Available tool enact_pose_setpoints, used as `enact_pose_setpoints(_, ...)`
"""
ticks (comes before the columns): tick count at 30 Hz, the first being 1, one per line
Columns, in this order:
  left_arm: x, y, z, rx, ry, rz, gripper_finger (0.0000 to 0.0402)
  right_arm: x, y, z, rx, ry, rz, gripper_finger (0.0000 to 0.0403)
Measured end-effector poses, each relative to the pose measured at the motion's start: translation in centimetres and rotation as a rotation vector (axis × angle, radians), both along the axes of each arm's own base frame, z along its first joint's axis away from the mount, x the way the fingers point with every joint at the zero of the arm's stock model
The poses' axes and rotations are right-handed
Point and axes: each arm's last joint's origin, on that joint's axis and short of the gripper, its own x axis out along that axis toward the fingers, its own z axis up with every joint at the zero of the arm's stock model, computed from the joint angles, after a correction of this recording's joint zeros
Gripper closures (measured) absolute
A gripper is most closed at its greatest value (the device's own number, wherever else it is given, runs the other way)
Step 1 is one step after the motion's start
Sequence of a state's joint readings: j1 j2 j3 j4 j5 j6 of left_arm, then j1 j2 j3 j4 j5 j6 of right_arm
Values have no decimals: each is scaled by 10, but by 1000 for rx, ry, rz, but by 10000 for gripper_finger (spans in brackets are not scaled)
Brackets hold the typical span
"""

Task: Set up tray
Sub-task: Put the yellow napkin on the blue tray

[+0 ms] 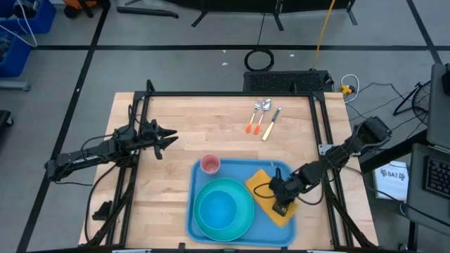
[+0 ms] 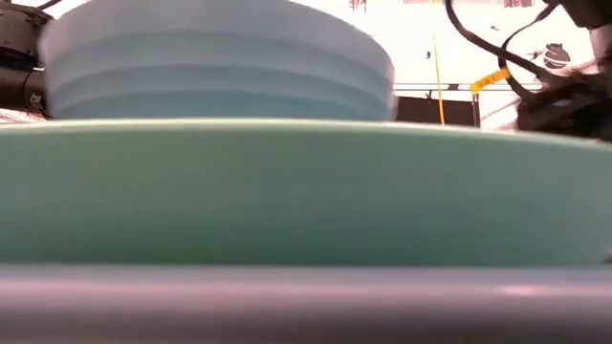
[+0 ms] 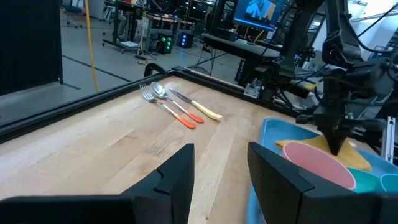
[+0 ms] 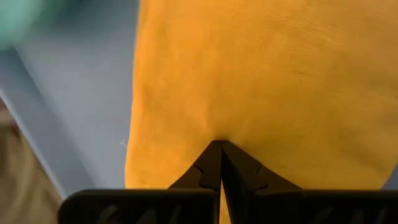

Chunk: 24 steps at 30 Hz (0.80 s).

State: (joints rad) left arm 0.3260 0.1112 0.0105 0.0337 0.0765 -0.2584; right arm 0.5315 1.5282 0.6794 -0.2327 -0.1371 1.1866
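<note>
The right gripper (image 4: 219, 163) presses down on a flat yellow-orange cloth (image 4: 261, 81), its fingers closed together with tips meeting on the fabric. That cloth lies on the right side of the large light-blue plastic rectangular tray (image 1: 281, 226), which sits at the table's near edge. In the tray a round teal plate (image 1: 223, 209) holds a blue bowl, and a pink cup (image 1: 210, 164) stands at its far left corner. The left gripper (image 3: 219, 177) hovers open over bare wood, well left of the tray. Three orange- and yellow-handled utensils (image 1: 261, 119) lie farther back.

A white sheet (image 1: 393, 175) is lying right of the table (image 1: 176, 119), showing dark print that looks like "SA7", though it is not reading clearly.
</note>
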Motion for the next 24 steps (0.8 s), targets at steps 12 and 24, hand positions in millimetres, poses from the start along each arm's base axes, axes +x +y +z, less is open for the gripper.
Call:
enact_pose_setpoints(12,0,0,0,0,0,0,249,6,13,4,-72,-217,-158,403)
enact_pose_setpoints(24,0,0,0,0,0,0,249,14,40,22,295,-314,-12,403)
